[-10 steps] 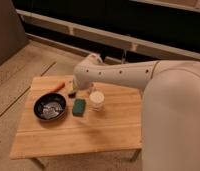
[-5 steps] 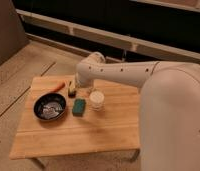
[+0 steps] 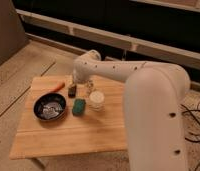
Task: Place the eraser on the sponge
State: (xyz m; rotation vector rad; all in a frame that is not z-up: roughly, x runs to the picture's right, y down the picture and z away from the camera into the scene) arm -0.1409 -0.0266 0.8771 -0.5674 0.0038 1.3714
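Note:
The eraser (image 3: 72, 91) is a small dark block lying on the wooden table (image 3: 68, 135), just behind the black pan. The teal sponge (image 3: 79, 106) lies a little nearer, between the pan and a white jar, with nothing on top of it. My gripper (image 3: 86, 87) hangs from the white arm just right of the eraser and behind the sponge, above the tabletop. I cannot tell whether it touches the eraser.
A black pan (image 3: 49, 107) sits at the table's left. A round white lidded jar (image 3: 97, 100) stands right of the sponge. A thin orange stick (image 3: 57, 87) lies behind the pan. My bulky white arm (image 3: 153, 100) covers the table's right side.
The arm's upper joint has shifted clearly to the left. The eraser, sponge, pan and jar stay where they were.

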